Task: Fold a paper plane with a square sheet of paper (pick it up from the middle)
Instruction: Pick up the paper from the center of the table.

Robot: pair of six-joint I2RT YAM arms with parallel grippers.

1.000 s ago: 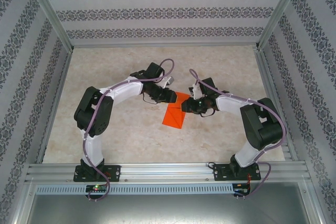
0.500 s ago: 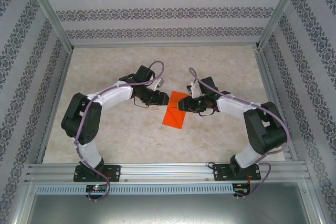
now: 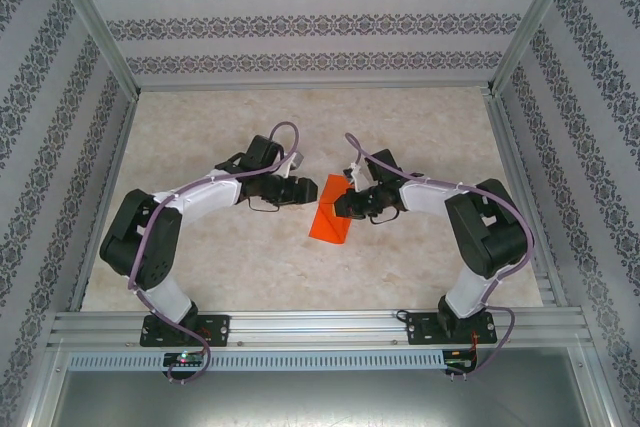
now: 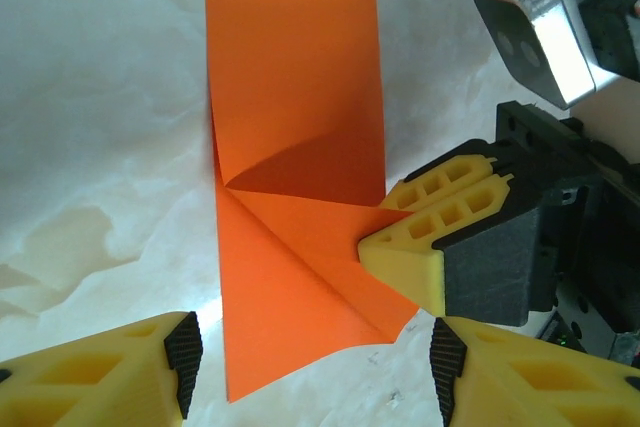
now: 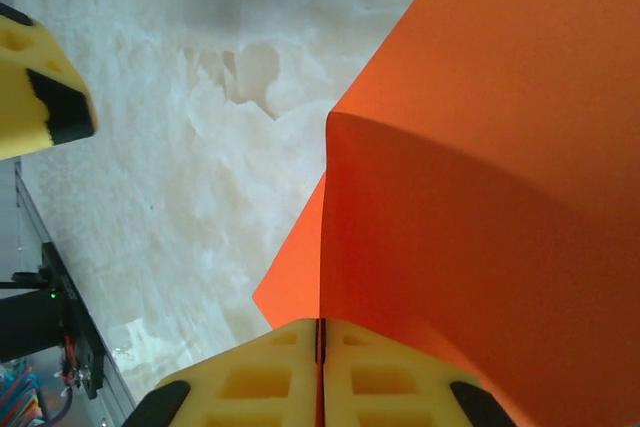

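Square sheet of paper (image 3: 333,217) at centre of the top view, on the pale marbled tabletop (image 3: 200,267), between the two arms. Partly folded into a narrow shape. One diagonal crease in the left wrist view, with a triangular flap lifted off the layer beneath and bowed in the right wrist view. Not yet a dart.

Right fingers (image 5: 300,362) pressed together with no gap between the pads, pinching the flap's edge. Seen mid-right in the left wrist view and bottom centre in the right wrist view.

Left fingers (image 3: 303,190) spread wide, holding nothing, just left of the sheet in the top view. Pads at the bottom corners of the left wrist view, either side of the sheet's lower end. Touching the paper or not: cannot tell.

Step judged in hand: bringing a corner flap over to set a crease.

Possible trouble:
- Whole sheet sliding on the smooth tabletop on pulling the flap, with nothing seen pinning the lower layer; crease then off line.
- Flap slipping from the pinch, the grip being at the very edge of thin paper.
- Buckling or a stray crease at the bowed part of the flap.
- Tear at the crease end from too hard a pull.
- Both sets of fingers close together over a small sheet; a knock between them likely to shift the paper.
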